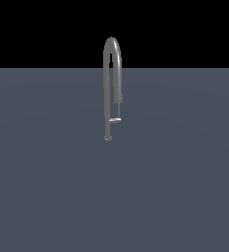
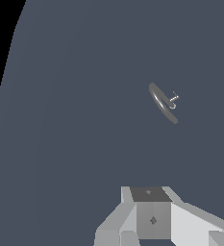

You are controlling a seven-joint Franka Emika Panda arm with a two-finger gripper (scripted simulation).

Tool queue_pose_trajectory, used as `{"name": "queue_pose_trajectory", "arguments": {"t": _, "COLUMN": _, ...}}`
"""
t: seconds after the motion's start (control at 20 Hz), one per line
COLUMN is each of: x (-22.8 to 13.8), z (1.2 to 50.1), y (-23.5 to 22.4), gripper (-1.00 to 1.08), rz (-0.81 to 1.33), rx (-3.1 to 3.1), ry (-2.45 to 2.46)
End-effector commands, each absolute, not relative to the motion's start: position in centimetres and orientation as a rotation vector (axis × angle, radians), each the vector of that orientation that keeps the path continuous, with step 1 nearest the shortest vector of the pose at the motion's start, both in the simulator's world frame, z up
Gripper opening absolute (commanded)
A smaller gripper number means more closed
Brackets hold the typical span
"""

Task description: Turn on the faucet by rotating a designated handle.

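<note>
Faucet (image 1: 112, 74) upright, frame centre; handle (image 1: 115, 120) juts toward exterior view's right, low on stem. Gripper (image 2: 152, 218) (wrist view only) well apart; jaws' state unclear.

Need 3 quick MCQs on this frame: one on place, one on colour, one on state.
1. In the exterior view, the handle juts from the stem toward:
A. that view's left
B. that view's right
C. straight up

2. The faucet is:
A. grey
B. red
C. gold

3. The gripper and the faucet are:
A. clamped together
B. touching at the arch
C. apart

Key:
1 B, the short bar sticks out to the exterior view's right, low on the long leg.
2 A, the whole arch renders as grey metal.
3 C, the wrist view shows bare floor between them, and the arm is absent from the exterior view.
</note>
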State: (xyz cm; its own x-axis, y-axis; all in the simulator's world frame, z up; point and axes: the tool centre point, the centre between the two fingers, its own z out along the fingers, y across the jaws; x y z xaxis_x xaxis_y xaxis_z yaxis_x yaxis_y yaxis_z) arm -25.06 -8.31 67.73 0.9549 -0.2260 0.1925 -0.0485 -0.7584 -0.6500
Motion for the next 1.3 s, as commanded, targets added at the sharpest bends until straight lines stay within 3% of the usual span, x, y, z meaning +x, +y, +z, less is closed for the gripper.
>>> {"name": "queue_pose_trajectory", "arguments": {"t": 0.0, "x": -24.5, "z": 68.3, "y": -9.9, "gripper": -1.0, "rz": -0.318, "rx": -2.346, "ry": 0.208}}
{"name": "queue_pose_trajectory", "arguments": {"t": 0.6, "x": -18.8, "z": 67.1, "y": -17.2, "gripper": -1.0, "rz": -0.114, "rx": -2.034, "ry": 0.302}}
{"name": "queue_pose_trajectory", "arguments": {"t": 1.25, "x": -8.4, "z": 59.0, "y": -21.3, "gripper": -1.0, "rz": 0.229, "rx": -1.76, "ry": 0.439}}
